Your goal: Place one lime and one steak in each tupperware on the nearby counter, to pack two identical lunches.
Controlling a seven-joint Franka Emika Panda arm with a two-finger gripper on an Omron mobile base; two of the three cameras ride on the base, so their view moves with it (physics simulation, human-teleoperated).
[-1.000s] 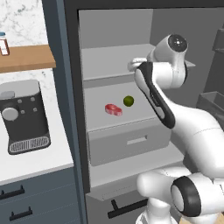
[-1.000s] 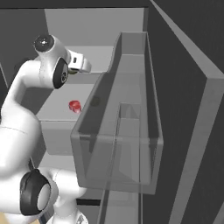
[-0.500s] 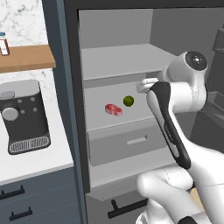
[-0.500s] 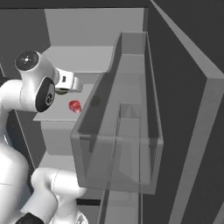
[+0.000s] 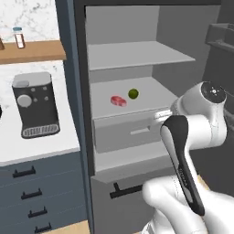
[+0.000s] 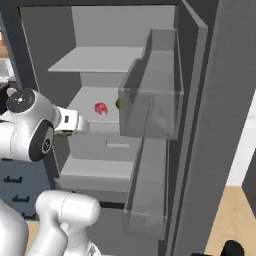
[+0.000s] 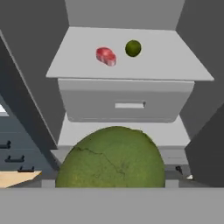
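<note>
A black coffee machine (image 5: 35, 106) stands on the white worktop beside the open fridge (image 5: 137, 55). A small bottle (image 5: 18, 37) stands on the wooden shelf (image 5: 32, 51), near its front edge. The fridge's grey drawer (image 7: 126, 101) is closed.

Inside the open fridge, a red steak (image 5: 118, 101) and a green lime (image 5: 133, 93) lie close together on the middle shelf (image 5: 151, 93), above a grey drawer (image 5: 125, 133). A dark coffee machine (image 5: 35, 105) stands on the white desk (image 5: 36, 145) at the left. The white arm (image 5: 196, 123) rises at the lower right.
</note>
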